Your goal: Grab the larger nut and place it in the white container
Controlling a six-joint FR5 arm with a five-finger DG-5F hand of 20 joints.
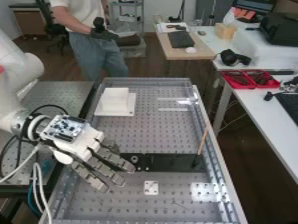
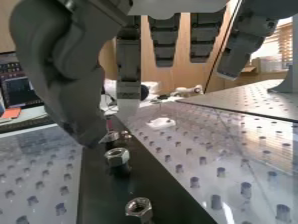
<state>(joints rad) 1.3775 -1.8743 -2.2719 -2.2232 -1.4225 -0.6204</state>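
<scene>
I have my hand point(image 1: 85, 146) at the black bar's point(image 1: 171, 163) left end, fingers straight and apart, near a hex nut point(image 2: 117, 156).

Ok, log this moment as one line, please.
hand: open, at black strip | nuts: several, on strip, near hand | white container: on perforated bench

A pale wall point(image 1: 156, 9) stands behind a brown cabinet point(image 1: 31, 23) and metal shelves point(image 1: 131, 4). The floor point(image 1: 150, 66) is dark brown; a white desk point(image 1: 269, 122) runs near the table point(image 1: 136, 135). Light shows at window blinds point(image 2: 284, 36) near wood panelling point(image 2: 178, 77).
</scene>
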